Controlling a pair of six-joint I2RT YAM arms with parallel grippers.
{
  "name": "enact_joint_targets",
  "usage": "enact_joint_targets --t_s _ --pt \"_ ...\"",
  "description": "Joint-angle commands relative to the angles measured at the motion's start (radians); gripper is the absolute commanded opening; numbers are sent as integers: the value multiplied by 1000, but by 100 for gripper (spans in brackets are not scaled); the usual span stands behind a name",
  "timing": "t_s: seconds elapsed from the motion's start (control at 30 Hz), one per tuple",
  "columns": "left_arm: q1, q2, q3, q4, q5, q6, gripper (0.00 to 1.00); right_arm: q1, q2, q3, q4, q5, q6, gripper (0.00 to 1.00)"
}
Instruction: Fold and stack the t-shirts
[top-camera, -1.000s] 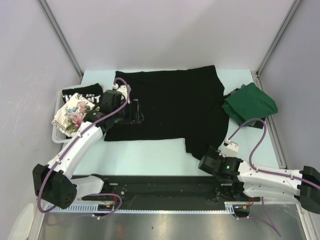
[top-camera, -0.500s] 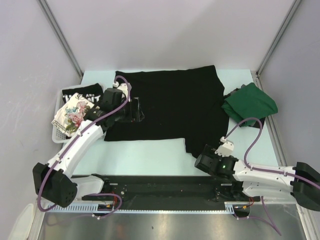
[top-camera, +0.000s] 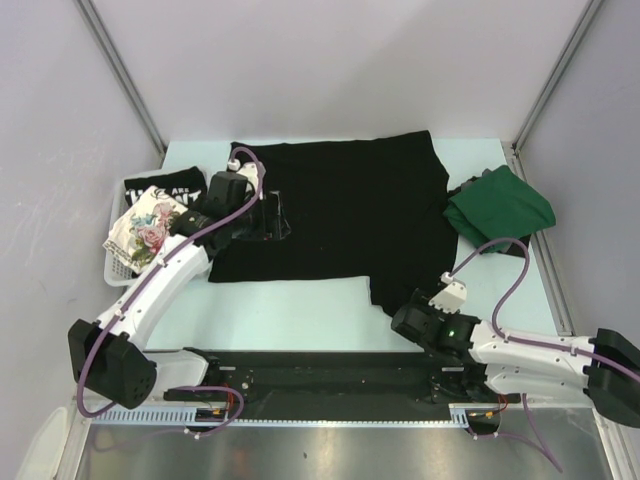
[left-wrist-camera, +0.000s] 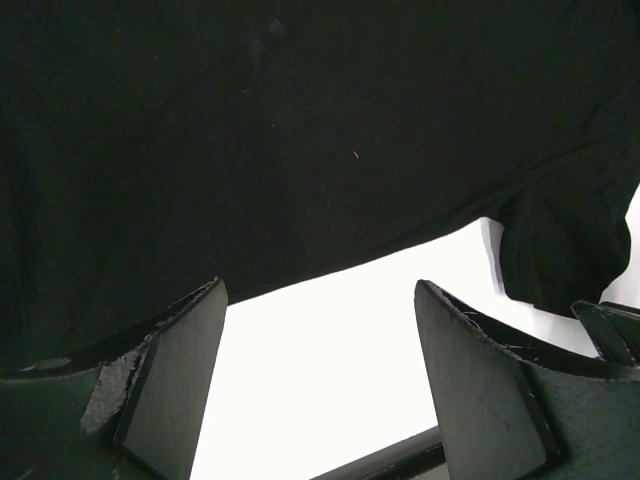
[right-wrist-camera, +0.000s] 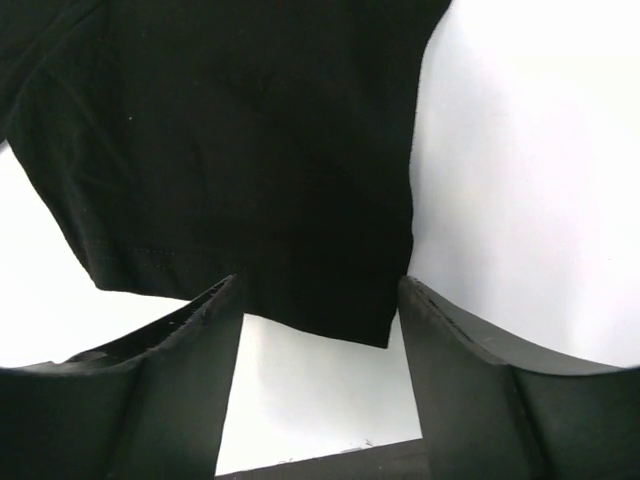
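While the black shirt (top-camera: 340, 210) is lying spread on the worktop (top-camera: 300, 310), the right gripper (right-wrist-camera: 320, 285) is straddling its near corner and the left gripper (left-wrist-camera: 318, 290) is hovering over its left part, both with jaws apart. Being limp and light, the shirt is probably asking for pinches at hem corners.

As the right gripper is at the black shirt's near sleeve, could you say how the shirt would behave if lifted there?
The black shirt lies flat on the table, so it would probably hang limp and drag rather than rise whole. Its hem looks thin between the right gripper's open fingers: likely light, but it may slip from a shallow pinch.
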Motion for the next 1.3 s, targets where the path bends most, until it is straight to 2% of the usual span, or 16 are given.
enact_joint_targets --t_s 0.0,0.07,0.2,0.4,0.63,1.27 --pt "-6 5 38 29 6 18 81 -25 -57 -6 -23 5 -19 60" --pt "-8 7 37 40 9 13 81 -41 -86 -6 -38 -8 -36 56" --pt "-6 8 40 54 17 8 81 -83 -135 -3 -46 -49 -106 38" --pt "-6 -8 18 80 14 -1 81 -153 -174 -1 -37 -107 -183 19" --pt "-6 -22 1 92 9 -4 82 -204 -156 0 -17 -173 -231 24" --pt "-6 -61 -25 106 6 -13 83 -204 -128 2 -26 -276 -213 32"
